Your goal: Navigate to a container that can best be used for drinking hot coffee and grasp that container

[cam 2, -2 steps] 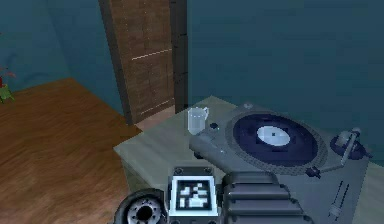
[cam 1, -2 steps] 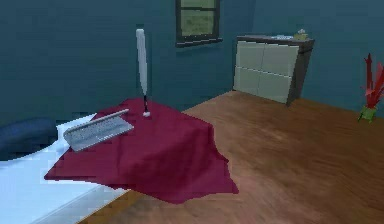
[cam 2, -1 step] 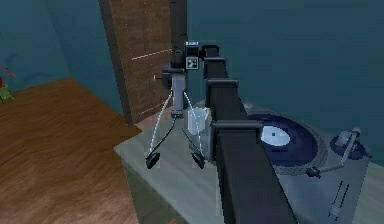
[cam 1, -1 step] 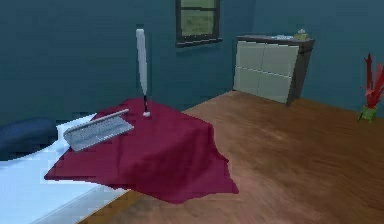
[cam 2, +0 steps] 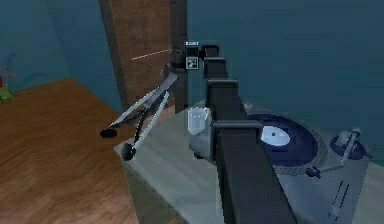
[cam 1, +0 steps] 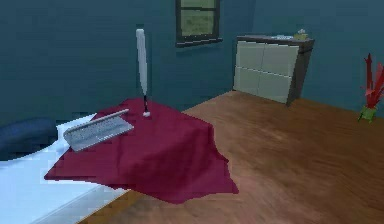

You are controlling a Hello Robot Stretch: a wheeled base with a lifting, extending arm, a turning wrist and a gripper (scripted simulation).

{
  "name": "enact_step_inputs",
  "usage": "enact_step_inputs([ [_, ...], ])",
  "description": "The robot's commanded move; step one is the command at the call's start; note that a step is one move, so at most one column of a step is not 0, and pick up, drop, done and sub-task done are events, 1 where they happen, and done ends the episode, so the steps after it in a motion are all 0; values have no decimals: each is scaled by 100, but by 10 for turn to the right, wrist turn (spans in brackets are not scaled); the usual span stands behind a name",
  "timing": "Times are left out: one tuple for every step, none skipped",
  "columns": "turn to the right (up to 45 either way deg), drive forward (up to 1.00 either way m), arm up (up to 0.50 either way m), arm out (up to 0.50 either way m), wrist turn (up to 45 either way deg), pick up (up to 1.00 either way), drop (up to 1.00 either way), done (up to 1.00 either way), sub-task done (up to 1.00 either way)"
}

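A small pale cup-shaped thing (cam 2: 196, 120) stands on the light tabletop (cam 2: 170, 175), close against the left of my dark arm bar, which partly covers it. My gripper (cam 2: 120, 142) reaches down and to the left from the white marker squares (cam 2: 190, 58). Its two thin fingers (cam 2: 140, 112) end near the table's left edge, left of and lower in the picture than the cup. It holds nothing: behind its far end there is just wooden floor and bare tabletop.
A grey record player (cam 2: 290, 145) sits on the table right of the arm, and a tall brown panel (cam 2: 140, 50) rises behind. Ahead lies a bed (cam 1: 30, 185) with a red blanket (cam 1: 150, 150), a grey keyboard-like thing (cam 1: 98, 130) and a white bat (cam 1: 142, 60). A dresser (cam 1: 270, 68) stands across open wooden floor.
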Motion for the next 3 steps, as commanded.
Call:
enact_step_inputs([
  [0,0,0,0,450,0,0,0,0],
  [0,0,0,0,450,0,0,0,0],
  [0,0,0,0,450,0,0,0,0],
])
